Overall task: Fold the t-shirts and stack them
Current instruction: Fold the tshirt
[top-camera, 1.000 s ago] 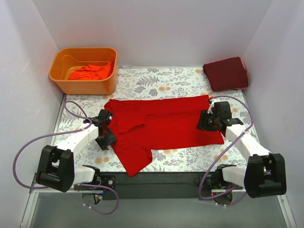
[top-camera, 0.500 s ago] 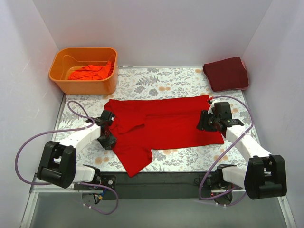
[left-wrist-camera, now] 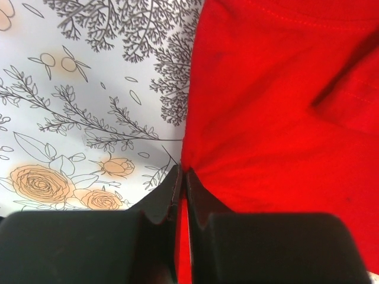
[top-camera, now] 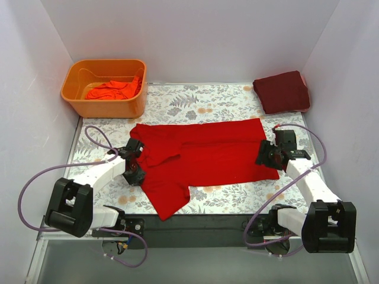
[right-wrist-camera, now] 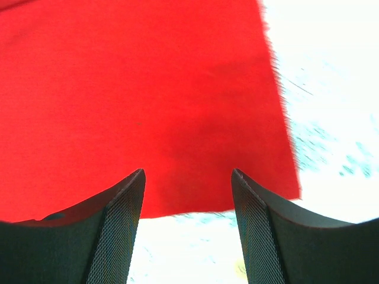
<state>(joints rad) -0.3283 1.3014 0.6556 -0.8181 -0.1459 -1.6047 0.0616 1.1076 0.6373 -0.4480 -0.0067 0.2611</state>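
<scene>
Bright red soft-cloth t-shirt: seen from above, lies spread on the flower-printed table, with left gripper at its left edge and right gripper at its right edge. Left wrist view: pinched tight on a pucker of the shirt's edge. Right wrist view: jaws apart over the shirt's corner, gripping nothing.

A floral-print white table carries a bright red cloth t-shirt spread mid-table, a folded dark maroon t-shirt far right, and a rectangular orange plastic tub far left.
</scene>
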